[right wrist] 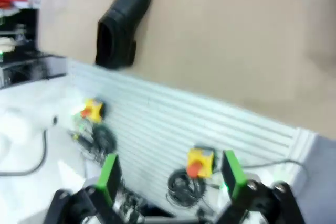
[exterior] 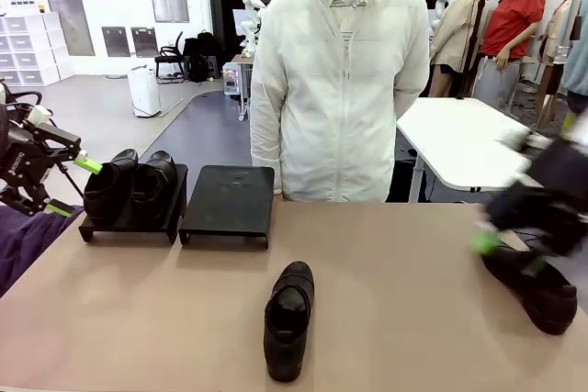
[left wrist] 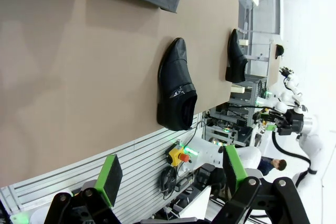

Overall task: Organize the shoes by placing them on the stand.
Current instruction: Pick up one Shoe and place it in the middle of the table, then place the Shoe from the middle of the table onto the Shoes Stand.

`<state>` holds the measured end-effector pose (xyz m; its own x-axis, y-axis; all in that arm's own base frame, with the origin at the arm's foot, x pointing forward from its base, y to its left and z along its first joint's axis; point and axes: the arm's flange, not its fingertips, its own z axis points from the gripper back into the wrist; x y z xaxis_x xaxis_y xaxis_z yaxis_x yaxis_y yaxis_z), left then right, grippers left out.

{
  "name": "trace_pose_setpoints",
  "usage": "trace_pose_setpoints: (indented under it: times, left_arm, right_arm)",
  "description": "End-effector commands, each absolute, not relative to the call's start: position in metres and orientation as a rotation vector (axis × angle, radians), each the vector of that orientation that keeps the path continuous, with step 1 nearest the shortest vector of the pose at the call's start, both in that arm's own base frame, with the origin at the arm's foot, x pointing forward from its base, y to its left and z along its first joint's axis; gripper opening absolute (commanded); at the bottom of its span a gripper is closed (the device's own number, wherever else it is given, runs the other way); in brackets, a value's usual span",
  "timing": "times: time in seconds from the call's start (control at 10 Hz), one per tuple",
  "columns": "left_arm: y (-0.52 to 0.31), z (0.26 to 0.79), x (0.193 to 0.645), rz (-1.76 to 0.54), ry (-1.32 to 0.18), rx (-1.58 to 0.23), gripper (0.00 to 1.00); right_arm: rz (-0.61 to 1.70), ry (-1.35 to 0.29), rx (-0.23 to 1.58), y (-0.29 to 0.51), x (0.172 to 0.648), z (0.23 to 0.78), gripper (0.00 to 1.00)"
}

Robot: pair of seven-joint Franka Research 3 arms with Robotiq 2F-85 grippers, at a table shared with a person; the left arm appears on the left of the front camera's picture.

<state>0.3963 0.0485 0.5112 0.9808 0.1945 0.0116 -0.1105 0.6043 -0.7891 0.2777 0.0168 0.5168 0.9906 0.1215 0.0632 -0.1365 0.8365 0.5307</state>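
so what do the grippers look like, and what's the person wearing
The left gripper and right gripper match: black linked fingers with silver pivot bolts and bright green pads. The person wears a white zip-up hooded jacket with long sleeves.

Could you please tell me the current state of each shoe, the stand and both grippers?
Two shoes: upright side by side on the stand's left platform.
Right platform: bare.
Middle shoe: upright on the table, off the stand.
Right shoe: on the table by its right edge, off the stand.
Left gripper: open, holding nothing.
Right gripper: open, holding nothing.
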Motion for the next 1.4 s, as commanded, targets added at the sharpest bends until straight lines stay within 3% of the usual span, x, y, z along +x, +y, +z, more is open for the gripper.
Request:
trace_pose_setpoints:
  times: [0.0, 0.2, 0.4, 0.5, 0.6, 1.3]
  left_arm:
    - [0.051, 0.512, 0.395, 0.162, -0.099, -0.904, 1.0]
    - [0.051, 0.512, 0.395, 0.162, -0.099, -0.904, 1.0]
    - [0.051, 0.512, 0.395, 0.162, -0.099, -0.904, 1.0]
    - [0.051, 0.512, 0.395, 0.162, -0.099, -0.904, 1.0]
    - [0.051, 0.512, 0.395, 0.162, -0.099, -0.904, 1.0]
    - [0.051, 0.512, 0.395, 0.162, -0.099, -0.904, 1.0]
  right_arm:
    - [-0.022, 0.09, 0.743, -0.083, 0.301, 0.501, 1.0]
    - [-0.274, -0.03, 1.023, -0.134, 0.302, 0.474, 1.0]
    - [-0.311, -0.148, 1.142, -0.13, 0.301, 0.453, 1.0]
    - [-0.284, -0.166, 1.093, -0.115, 0.304, 0.447, 1.0]
    - [-0.354, -0.043, 1.095, -0.161, 0.292, 0.454, 1.0]
    - [-0.354, -0.043, 1.095, -0.161, 0.292, 0.454, 1.0]
